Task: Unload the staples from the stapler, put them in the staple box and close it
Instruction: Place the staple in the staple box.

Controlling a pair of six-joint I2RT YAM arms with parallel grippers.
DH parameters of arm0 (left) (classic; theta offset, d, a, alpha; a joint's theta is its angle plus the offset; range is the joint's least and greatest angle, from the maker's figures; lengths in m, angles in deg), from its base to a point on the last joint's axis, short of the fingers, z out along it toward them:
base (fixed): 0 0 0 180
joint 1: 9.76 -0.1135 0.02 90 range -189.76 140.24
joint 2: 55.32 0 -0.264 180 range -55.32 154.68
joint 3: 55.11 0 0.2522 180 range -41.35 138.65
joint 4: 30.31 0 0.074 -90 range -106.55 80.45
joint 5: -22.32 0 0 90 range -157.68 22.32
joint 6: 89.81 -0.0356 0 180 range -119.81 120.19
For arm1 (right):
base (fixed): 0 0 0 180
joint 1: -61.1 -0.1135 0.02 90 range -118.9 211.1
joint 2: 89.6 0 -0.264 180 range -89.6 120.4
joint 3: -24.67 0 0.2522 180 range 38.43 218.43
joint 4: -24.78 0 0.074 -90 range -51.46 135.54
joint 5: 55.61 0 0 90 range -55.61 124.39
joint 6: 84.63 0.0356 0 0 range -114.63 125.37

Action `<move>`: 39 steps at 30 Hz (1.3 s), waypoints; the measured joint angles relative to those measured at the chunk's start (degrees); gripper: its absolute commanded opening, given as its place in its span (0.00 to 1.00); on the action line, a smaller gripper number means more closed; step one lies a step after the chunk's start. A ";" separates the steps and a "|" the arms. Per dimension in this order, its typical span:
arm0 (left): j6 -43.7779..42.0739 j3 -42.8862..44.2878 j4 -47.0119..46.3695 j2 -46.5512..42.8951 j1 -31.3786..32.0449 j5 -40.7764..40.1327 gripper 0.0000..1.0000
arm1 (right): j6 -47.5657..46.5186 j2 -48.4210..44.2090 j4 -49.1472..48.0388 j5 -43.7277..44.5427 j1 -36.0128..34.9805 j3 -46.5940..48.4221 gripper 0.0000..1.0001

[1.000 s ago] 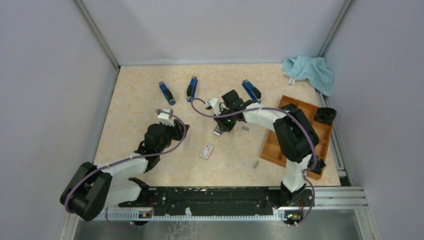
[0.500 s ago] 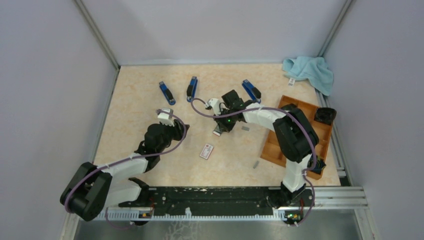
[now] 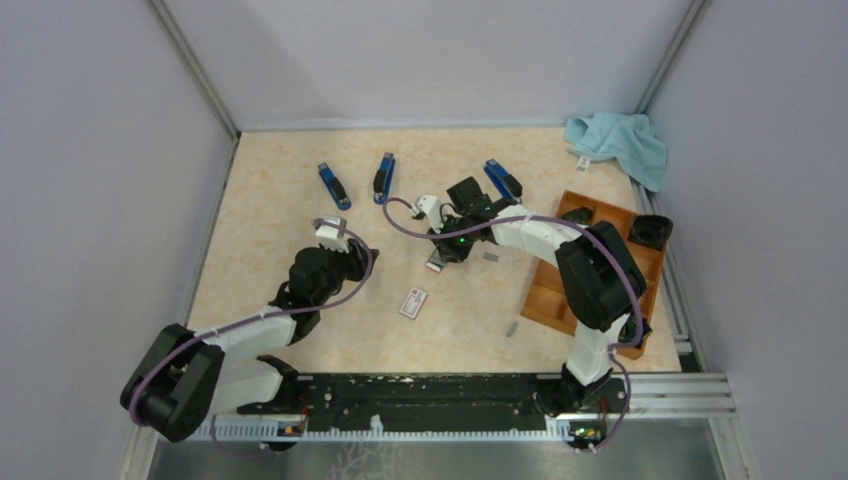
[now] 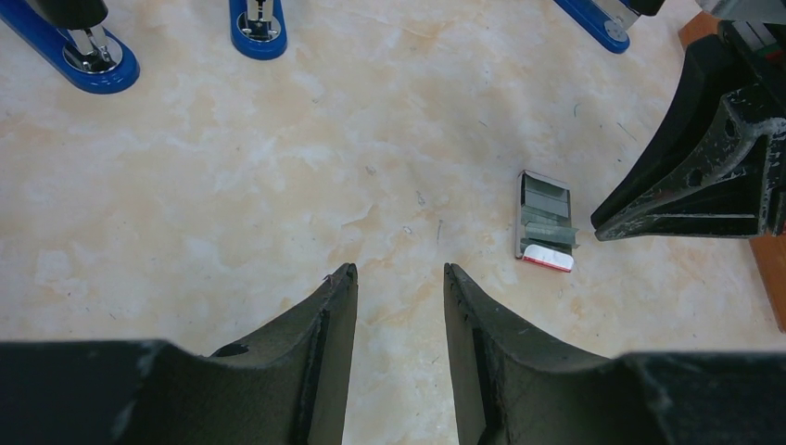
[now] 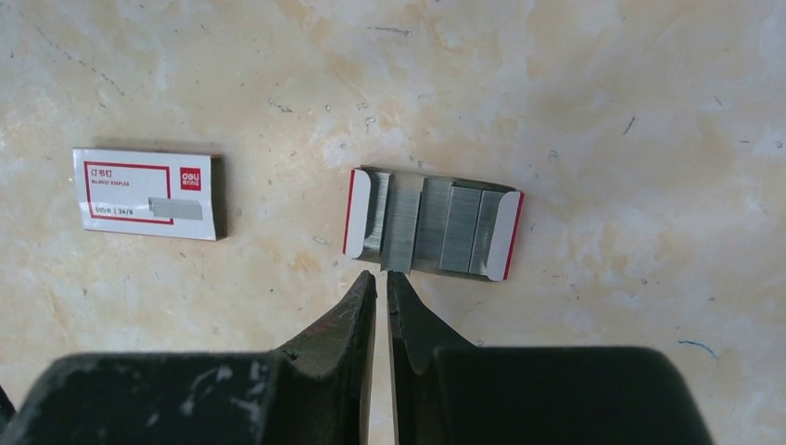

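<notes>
Right wrist, open tray (image 5: pixel 506 237), staples (image 5: pixel 437 222) inside

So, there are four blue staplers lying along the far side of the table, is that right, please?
Not quite: three blue staplers, not four, lie along the far side of the table, as the top external view shows.

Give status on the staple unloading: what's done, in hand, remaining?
Done: staples lie in the open tray, two loose strips on the table.
In hand: right gripper, fingers near-closed at one tray strip; grip unclear. Left gripper hovers open, empty.
Remaining: three blue staplers; contents hidden.
</notes>
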 measured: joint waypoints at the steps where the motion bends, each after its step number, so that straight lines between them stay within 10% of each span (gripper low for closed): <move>1: 0.00 0.00 0.02 0.02 0.00 0.00 0.46 | -0.22 0.04 0.33 -0.13 0.02 0.00 0.11; 39: -0.02 0.96 0.31 0.48 0.00 0.50 0.45 | 0.26 3.67 1.70 1.49 -1.14 0.33 0.04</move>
